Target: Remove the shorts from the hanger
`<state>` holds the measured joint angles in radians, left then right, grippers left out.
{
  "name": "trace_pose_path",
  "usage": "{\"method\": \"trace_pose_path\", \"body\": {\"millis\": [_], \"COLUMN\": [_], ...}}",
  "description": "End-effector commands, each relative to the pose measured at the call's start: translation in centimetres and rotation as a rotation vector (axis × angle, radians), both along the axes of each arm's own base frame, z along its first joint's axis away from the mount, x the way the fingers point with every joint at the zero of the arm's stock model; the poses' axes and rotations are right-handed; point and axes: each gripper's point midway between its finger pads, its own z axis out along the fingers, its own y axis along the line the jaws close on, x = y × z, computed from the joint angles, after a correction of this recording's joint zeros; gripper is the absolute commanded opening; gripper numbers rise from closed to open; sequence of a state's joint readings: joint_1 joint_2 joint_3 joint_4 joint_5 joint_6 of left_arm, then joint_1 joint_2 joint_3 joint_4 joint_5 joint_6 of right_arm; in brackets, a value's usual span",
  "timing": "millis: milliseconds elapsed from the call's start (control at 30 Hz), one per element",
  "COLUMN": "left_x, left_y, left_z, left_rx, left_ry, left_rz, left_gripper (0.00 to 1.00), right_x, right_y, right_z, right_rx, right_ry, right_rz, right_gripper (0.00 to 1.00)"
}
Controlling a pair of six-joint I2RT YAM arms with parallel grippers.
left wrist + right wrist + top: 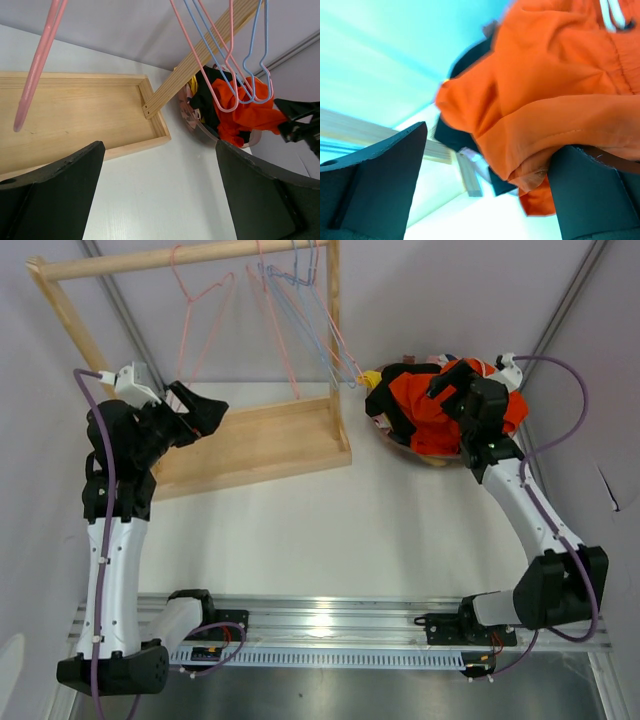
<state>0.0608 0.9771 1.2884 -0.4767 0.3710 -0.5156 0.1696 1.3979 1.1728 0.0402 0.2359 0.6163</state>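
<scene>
Upper left of the top view: one wooden rack (150, 260), its rail carrying pink and blue wire hangers (205, 300), its tray base (260, 445) resting on the worktop (330, 530).

Left of centre we list the left pincer (205, 415), poised over the tray's left end, fingers spread wide and gripping nothing.

Upper right we list a shallow basket (400, 447) just beside the rack's corner. It is heaped with the shorts: orange shorts (415, 400) on top, black shorts (385, 405) and a scrap of yellow beneath.

Over that heap we note the right pincer (445, 380), fingers spread wide. Orange cloth lies between and beyond them, not pinched.
</scene>
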Motion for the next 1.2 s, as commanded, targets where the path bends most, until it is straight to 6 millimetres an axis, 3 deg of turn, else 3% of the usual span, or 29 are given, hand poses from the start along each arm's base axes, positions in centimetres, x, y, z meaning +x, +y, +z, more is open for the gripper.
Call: {"method": "trace_pose_path", "body": {"millis": [0,133,233,267,300,333,400,433,467,500,533,633,667,700,733,767,800,833,867,900,967,1000,1067,1100,1167], "left_x": [-0.8,-1.3,-1.7,-1.8,-1.8,-1.8,-1.8,-1.9,-2.0,-2.1,-2.5,-3.2,-3.2,-3.2,-3.4,-3.4,-3.4,-3.6,-3.7,-3.8,-4.3,-4.6,-5.4,-5.8,-7.2], "left_y": [-0.1,0.0,0.1,0.1,0.1,0.1,-0.1,-0.2,-0.2,-0.3,-0.3,0.1,0.7,0.8,0.9,1.0,1.1,1.2,1.4,1.6,1.7,1.2,0.5,-0.1,-0.5], "left_z": [1.0,1.0,1.2,1.1,1.0,1.0,1.1,1.2,1.4,1.6,2.0,2.1,1.8,1.6,1.5,1.1,0.9,0.4,0.3,0.2,-0.7,-0.9,-1.6,-2.3,-2.3], "left_rx": [0.003,0.006,0.007,0.007,0.005,0.002,-0.009,-0.020,-0.025,-0.026,-0.022,0.018,0.033,0.042,0.057,0.062,0.068,0.076,0.083,0.095,0.109,0.113,0.107,0.095,0.096], "left_ry": [-0.026,-0.019,-0.028,-0.027,-0.020,-0.018,-0.014,-0.014,-0.019,-0.021,-0.034,-0.051,-0.046,-0.046,-0.058,-0.058,-0.066,-0.071,-0.082,-0.092,-0.094,-0.098,-0.123,-0.128,-0.198], "left_rz": [-0.005,0.004,0.012,0.012,0.011,0.013,0.008,0.005,0.001,0.000,-0.001,0.015,0.044,0.053,0.055,0.055,0.059,0.069,0.079,0.088,0.087,0.058,0.016,-0.011,-0.029], "left_gripper": [0.99,0.99,0.99,0.99,0.99,0.99,0.99,0.99,0.99,0.99,0.99,0.99,0.99,0.99,0.99,0.99,0.99,0.99,0.99,0.99,0.99,0.99,0.99,0.99,0.99], "right_x": [-3.1,-5.6,-7.1,-7.1,-6.8,-5.6,-3.5,-1.3,-0.3,0.3,0.7,-0.1,-1.5,-2.4,-3.6,-4.6,-7.2,-9.5,-9.8,-12.4,-14.8,-17.0,-19.5,-21.5,-23.6], "right_y": [-0.9,-1.0,-0.9,-0.9,-1.0,-1.7,-2.5,-2.3,-2.9,-2.8,-2.5,-0.2,1.5,2.3,2.8,3.6,5.1,5.4,6.6,7.7,8.5,9.5,10.7,10.9,11.5], "right_z": [4.0,6.7,7.3,6.2,6.3,5.0,4.4,1.5,1.3,2.8,2.8,3.5,6.1,6.3,5.0,5.5,7.4,7.6,6.1,7.5,6.5,7.6,7.0,8.1,7.9], "right_rx": [-0.092,-0.116,-0.143,-0.149,-0.156,-0.158,-0.146,-0.150,-0.152,-0.155,-0.159,-0.166,-0.155,-0.156,-0.169,-0.173,-0.175,-0.200,-0.219,-0.198,-0.188,-0.164,-0.159,-0.129,-0.075], "right_ry": [0.003,-0.019,-0.050,-0.034,-0.053,-0.021,0.010,0.097,0.129,0.139,0.149,0.084,-0.007,-0.024,-0.009,-0.041,-0.111,-0.155,-0.133,-0.183,-0.150,-0.188,-0.202,-0.257,-0.265], "right_rz": [-0.035,-0.042,-0.027,-0.019,-0.012,-0.012,-0.013,0.011,0.001,0.005,0.012,0.062,0.100,0.121,0.119,0.132,0.153,0.171,0.205,0.256,0.335,0.420,0.530,0.586,0.642], "right_gripper": [0.99,0.99,0.99,0.99,0.99,1.00,0.99,0.99,0.99,0.99,0.99,0.99,0.99,0.99,0.99,1.00,0.99,0.99,0.99,0.99,0.99,0.99,0.99,1.00,0.99]}}
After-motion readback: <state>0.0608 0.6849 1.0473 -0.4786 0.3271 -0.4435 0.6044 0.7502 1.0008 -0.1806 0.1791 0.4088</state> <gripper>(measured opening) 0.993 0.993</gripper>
